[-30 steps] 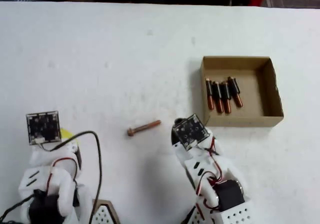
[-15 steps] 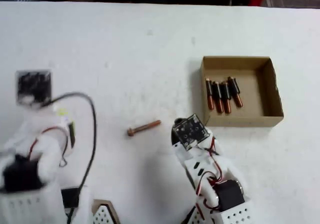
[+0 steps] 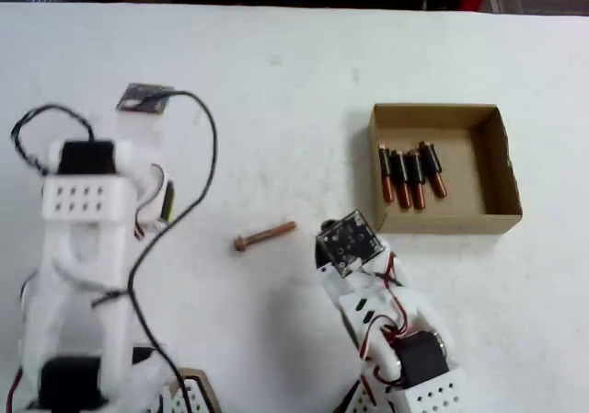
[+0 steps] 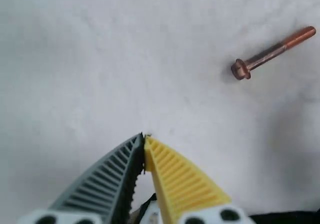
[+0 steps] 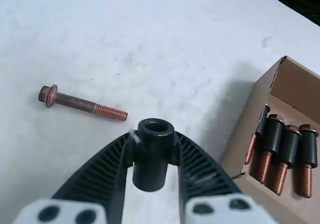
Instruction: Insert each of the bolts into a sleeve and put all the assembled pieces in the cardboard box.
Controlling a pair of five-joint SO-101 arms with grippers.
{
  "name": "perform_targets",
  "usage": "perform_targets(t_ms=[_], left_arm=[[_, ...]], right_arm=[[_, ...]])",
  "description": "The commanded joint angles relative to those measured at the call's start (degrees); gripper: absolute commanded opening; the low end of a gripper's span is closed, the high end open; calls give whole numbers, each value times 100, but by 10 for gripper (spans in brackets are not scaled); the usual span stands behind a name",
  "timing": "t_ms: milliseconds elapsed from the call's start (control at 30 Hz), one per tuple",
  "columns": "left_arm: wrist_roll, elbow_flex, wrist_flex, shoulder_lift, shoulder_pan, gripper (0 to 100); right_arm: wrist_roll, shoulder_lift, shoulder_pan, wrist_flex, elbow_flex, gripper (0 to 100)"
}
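A copper bolt [image 3: 264, 235] lies loose on the white table between the two arms, also seen as the bolt [image 4: 271, 53] and the bolt [image 5: 82, 104]. My right gripper [image 5: 153, 156] is shut on an upright black sleeve [image 5: 152, 153], a short way from the bolt's threaded end. The cardboard box [image 3: 490, 212] at the right holds several assembled bolt-and-sleeve pieces [image 3: 410, 174], which also show as the pieces [image 5: 283, 151]. My left gripper [image 4: 144, 138] is shut and empty, its tips over bare table to the left of the bolt's head. The left arm [image 3: 90, 192] stands at the table's left side.
A black cable [image 3: 179, 212] loops from the left arm across the table toward the front edge. The table's far edge is bare white surface. A brown-edged part [image 3: 193, 390] sits at the front edge between the arms.
The left arm has swung up and forward from the front-left corner toward the table's middle left. The right arm, the bolt and the box have not moved.
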Motion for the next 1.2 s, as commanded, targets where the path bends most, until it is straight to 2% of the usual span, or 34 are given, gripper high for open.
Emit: perform_targets(t_ms=[0, 133, 300, 433, 533, 767, 967, 1167], left_arm=[[-1222, -624, 352, 690, 92, 27], [-2470, -844, 237, 1481, 92, 27], [-2743, -870, -44, 2167, 154, 27], [-3262, -941, -105, 2220, 295, 27], [-3270, -1055, -70, 2220, 532, 27], [-3077, -1055, -105, 2255, 1253, 29], [-2840, -1029, -220, 2264, 1851, 196], [-2822, -695, -774, 2264, 2141, 203]], right_arm=[[-26, -75, -22, -154, -70, 17], [-26, -75, -22, -154, -70, 17], [-26, -75, -22, -154, -70, 17], [-26, -75, -13, -154, -70, 17], [-26, -75, 75, -154, -70, 17], [-26, -75, 804, -382, -70, 17], [-26, -75, 1156, -479, -70, 17], [-26, -75, 1569, -681, -70, 17]])
